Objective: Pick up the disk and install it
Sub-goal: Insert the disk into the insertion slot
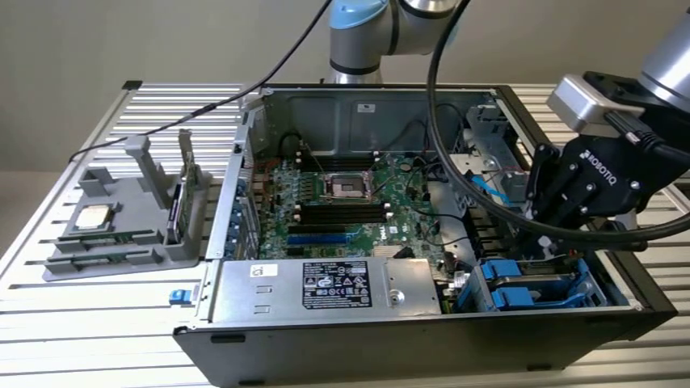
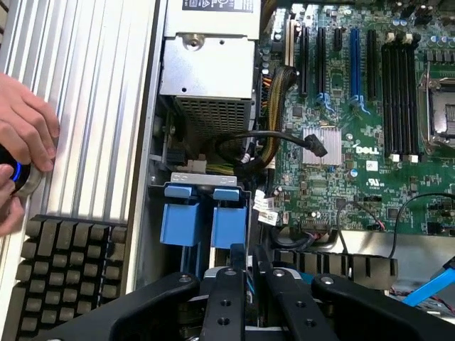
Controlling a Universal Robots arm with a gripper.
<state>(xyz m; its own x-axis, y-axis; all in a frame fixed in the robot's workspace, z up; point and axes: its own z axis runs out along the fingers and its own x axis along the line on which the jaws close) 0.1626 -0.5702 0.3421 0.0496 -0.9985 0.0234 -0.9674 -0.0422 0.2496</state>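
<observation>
My gripper (image 2: 249,261) (image 1: 544,242) hangs low over the drive bay at the front corner of the open computer case (image 1: 431,323), on the exterior view's right. Its black fingers (image 2: 226,295) stand close together, shut on a thin grey edge of the disk (image 2: 246,270) held upright between them. The arm hides the disk's metal body. Just ahead of the fingertips, two blue plastic carrier tabs (image 2: 205,222) sit in the bay (image 1: 534,284).
The motherboard (image 1: 334,198) and grey power supply (image 1: 323,284) fill the case; black cables (image 2: 284,138) loop near the bay. A grey fixture (image 1: 119,214) holding a chip and a card stands on the exterior view's left. A person's hand (image 2: 25,135) rests beside a keyboard (image 2: 64,270).
</observation>
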